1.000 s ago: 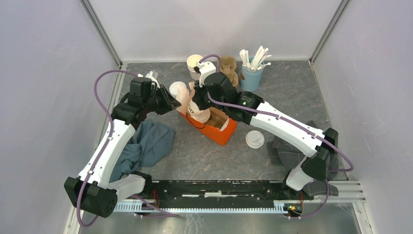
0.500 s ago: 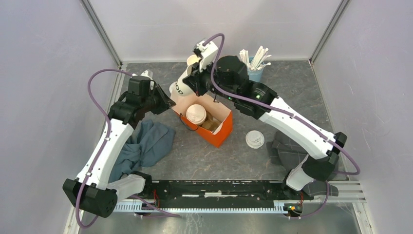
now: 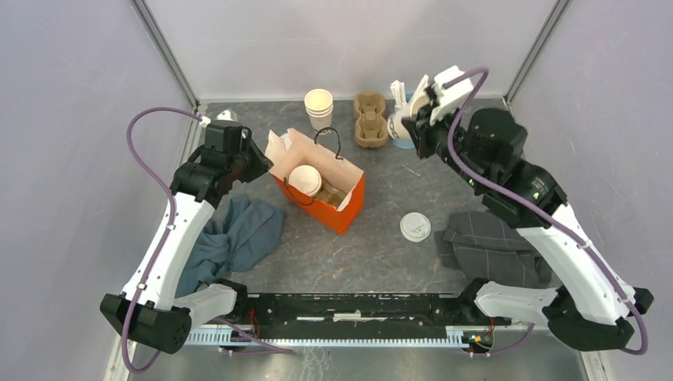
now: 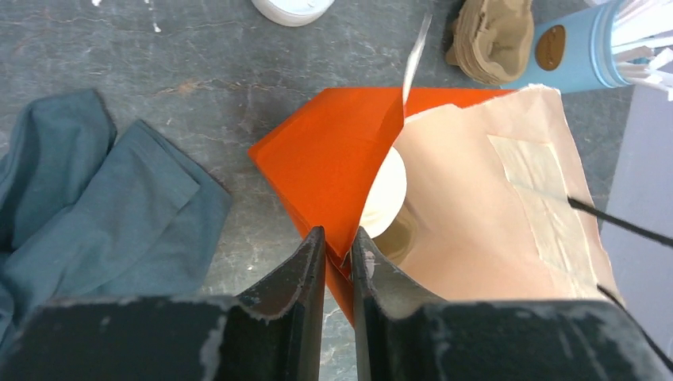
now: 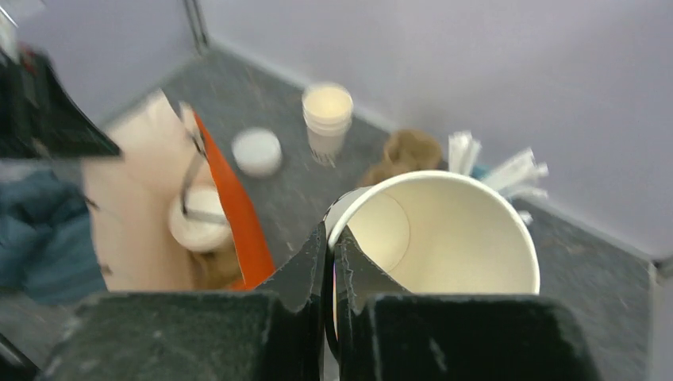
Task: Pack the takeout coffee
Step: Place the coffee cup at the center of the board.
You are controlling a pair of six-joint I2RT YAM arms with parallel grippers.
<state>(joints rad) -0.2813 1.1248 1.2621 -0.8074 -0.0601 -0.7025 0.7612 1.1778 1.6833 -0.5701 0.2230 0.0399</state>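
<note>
A second ago my right gripper [image 5: 332,238] was down over the orange bag [image 3: 333,210]. Now it has swung off to the far edge, near the far right corner, with its fingers pinching the rim of a lidless cup [image 5: 444,230] just beside the blue straw holder [image 4: 571,51] and the brown carriers [image 3: 369,119]. My left gripper [image 4: 337,238] has drawn the bag a little to the left, its fingers pressed together on the bag's left wall to keep the mouth open. One capped cup [image 3: 304,180] stands inside the bag, left of the desk's middle. I see no second capped one, so I judge the packing about half done, and the cup I carry likely wants a lid first. A loose lid [image 3: 415,226] lies right of the bag, toward the near edge. Room is tight along the far edge among the cup stack [image 3: 319,105], carriers and holder. The widest open stretch lies between the bag and the grey cloth [image 3: 484,246], while the teal cloth [image 3: 238,234] crowds my left arm.
</note>
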